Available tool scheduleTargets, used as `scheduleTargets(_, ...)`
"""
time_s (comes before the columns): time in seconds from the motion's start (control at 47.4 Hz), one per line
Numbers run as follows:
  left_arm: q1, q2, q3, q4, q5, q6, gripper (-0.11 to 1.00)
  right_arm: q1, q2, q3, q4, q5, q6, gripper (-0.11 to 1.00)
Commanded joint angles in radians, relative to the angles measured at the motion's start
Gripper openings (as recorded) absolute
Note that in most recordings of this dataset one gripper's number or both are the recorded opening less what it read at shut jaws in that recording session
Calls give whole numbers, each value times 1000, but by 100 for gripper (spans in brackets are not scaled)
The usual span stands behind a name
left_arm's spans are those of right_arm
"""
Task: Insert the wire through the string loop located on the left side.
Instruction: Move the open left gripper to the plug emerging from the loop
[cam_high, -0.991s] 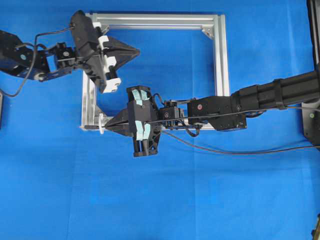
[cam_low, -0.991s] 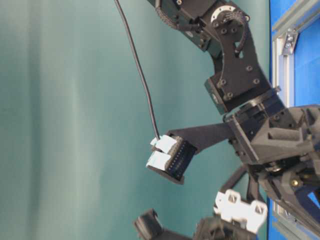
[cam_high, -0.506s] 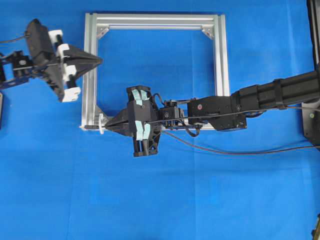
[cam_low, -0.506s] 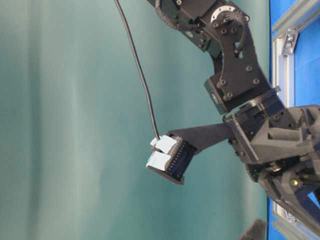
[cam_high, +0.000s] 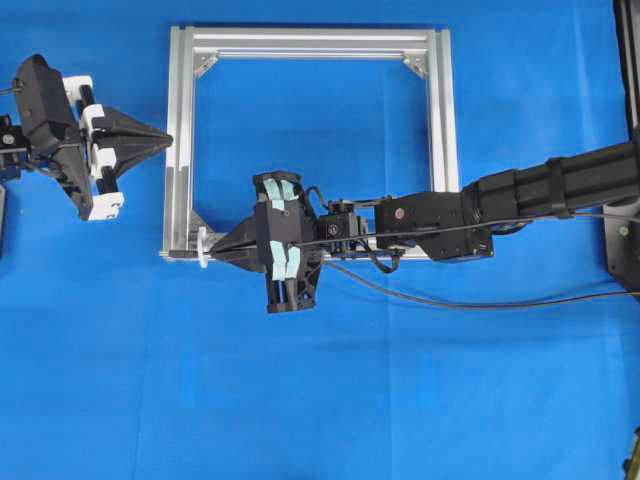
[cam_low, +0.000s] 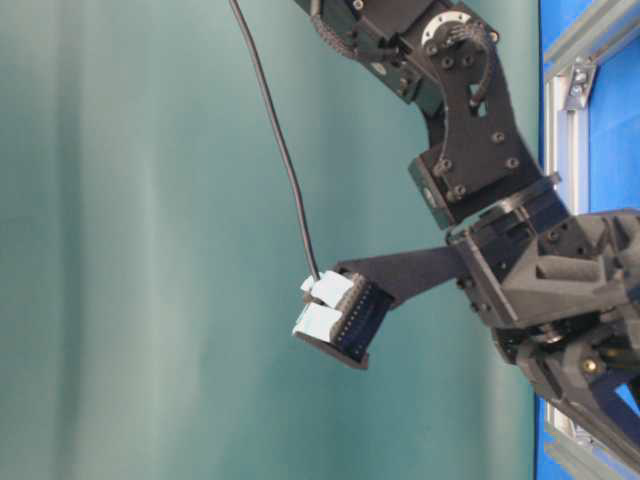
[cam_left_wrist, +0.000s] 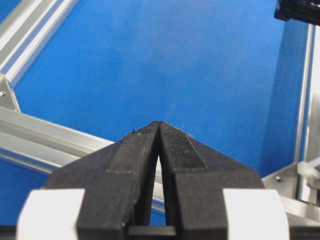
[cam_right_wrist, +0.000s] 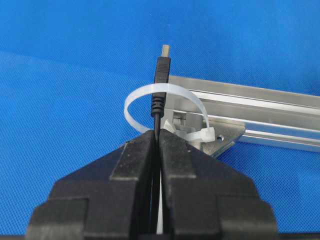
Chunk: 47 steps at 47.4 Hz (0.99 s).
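Right fingers (cam_right_wrist: 156, 137) clamp the wire (cam_right_wrist: 159, 107) just behind its plug; plug tip pokes through the loop (cam_right_wrist: 142, 95) at the frame's (cam_high: 180, 150) lower-left corner. Threading step under way, judged nearly through. Left fingers (cam_left_wrist: 158, 131) pressed together, empty, outside the frame's left edge. Next: push wire further, or left takes plug.

A square frame (cam_high: 437, 120) of silver aluminium bars lies flat on the blue surface (cam_high: 320, 400). Small brackets (cam_high: 413, 66) brace its inner corners. Its near-left corner sits just ahead of the right hand's tips; its left bar passes just ahead of the left hand's tips. A plain teal wall (cam_low: 150, 250) fills the table-level view.
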Motion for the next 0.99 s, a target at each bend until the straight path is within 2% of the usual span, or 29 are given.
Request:
scheduleTargets(0.0, -18, -9, -11, 3, 3, -2, 0, -2, -20, -18, 0, -6, 0, 0)
scheduleTargets(0.126, -74, -11, -14, 3, 3, -2, 0, -3, -20, -18, 0, -5, 0, 0)
scheduleTargets(0.379, -316, -11, -17, 3, 3, -2, 0, -3, -20, -18, 0, -3, 0, 0)
scheduleTargets(0.527, -413, -3, -28, 3, 3, 0, 0, -3, -20, -18, 0, -6, 0, 0)
scheduleTargets(0.97, -428, 29, -66, 3, 51, 8, 0, -3, -20, -17, 0, -8, 0, 0)
